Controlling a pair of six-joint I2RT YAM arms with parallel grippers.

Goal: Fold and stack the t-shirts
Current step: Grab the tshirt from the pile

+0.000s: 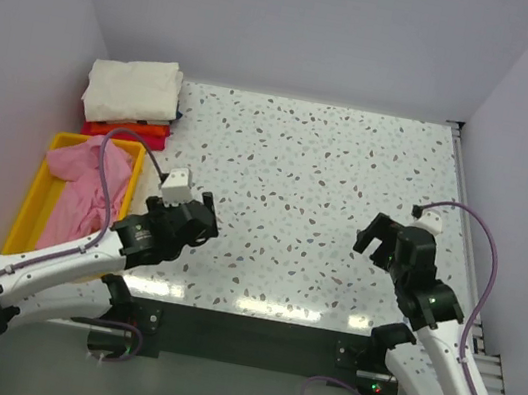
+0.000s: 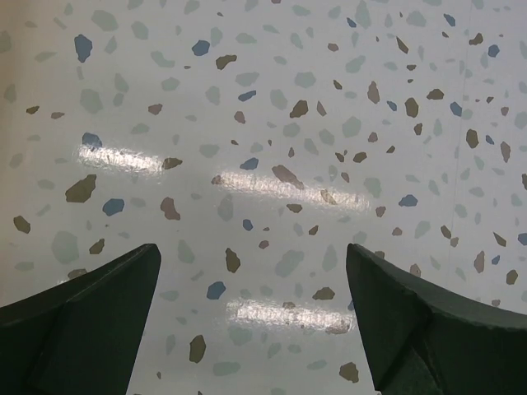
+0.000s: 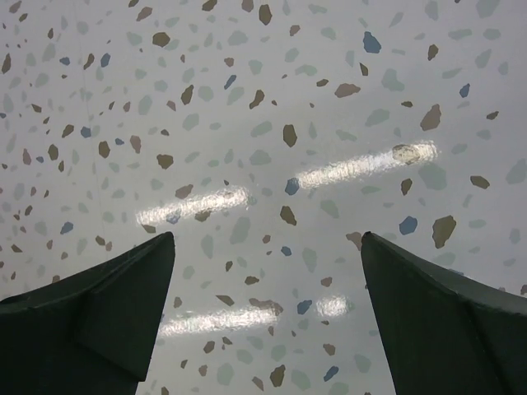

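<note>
A crumpled light pink t-shirt [image 1: 88,190] lies in the yellow tray [image 1: 31,207] at the left. Behind it at the back left a folded cream-white t-shirt [image 1: 132,89] tops a stack, with orange [image 1: 154,128] and red [image 1: 113,132] folded shirts under it. My left gripper [image 1: 207,221] is open and empty over bare table just right of the tray; its wrist view [image 2: 254,276] shows only speckled tabletop between the fingers. My right gripper [image 1: 371,238] is open and empty over the table's right half; its wrist view [image 3: 268,263] also shows only tabletop.
The speckled white table [image 1: 318,176] is walled at the back and on both sides. A metal rail [image 1: 466,201] runs along the right edge. Cables loop from both arms. The dark near edge holds the arm bases.
</note>
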